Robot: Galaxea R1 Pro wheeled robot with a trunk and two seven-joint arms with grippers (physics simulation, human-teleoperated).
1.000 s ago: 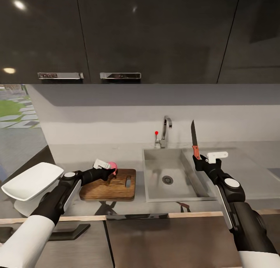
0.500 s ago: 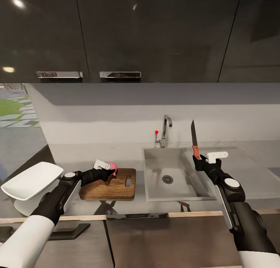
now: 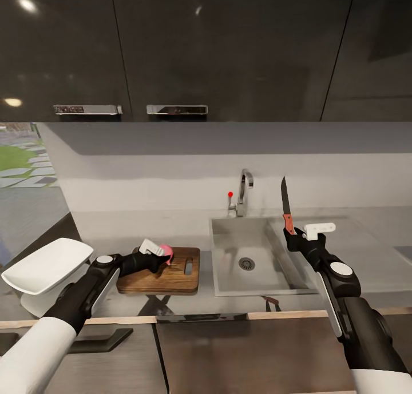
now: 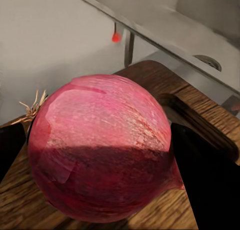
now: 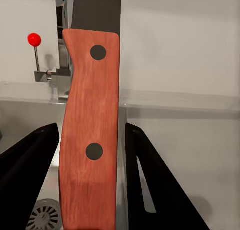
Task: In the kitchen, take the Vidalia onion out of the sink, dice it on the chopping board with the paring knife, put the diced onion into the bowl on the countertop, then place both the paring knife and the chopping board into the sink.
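A pink-red Vidalia onion [image 3: 165, 249] is held in my left gripper [image 3: 162, 257], which is shut on it low over the near-left part of the brown chopping board [image 3: 171, 277]. In the left wrist view the onion [image 4: 100, 145] sits between the dark fingers [image 4: 210, 185], with the board [image 4: 200, 104] right under it; contact with the wood cannot be told. My right gripper [image 3: 293, 238] is shut on the paring knife [image 3: 285, 208], which stands blade up over the sink's [image 3: 229, 268] right rim. Its red-orange handle [image 5: 92, 125] stands between the fingers [image 5: 160, 190]. The white bowl [image 3: 46, 265] is at the countertop's [image 3: 372, 257] far left.
The chrome tap [image 3: 245, 191] with its red knob [image 3: 230, 195] stands behind the sink, and the drain [image 3: 246, 263] lies in the basin floor. Dark wall cabinets [image 3: 229, 51] hang overhead. Bare worktop lies right of the sink.
My left gripper has lowered a little with the onion, closer to the board. The right arm and knife have stayed put.
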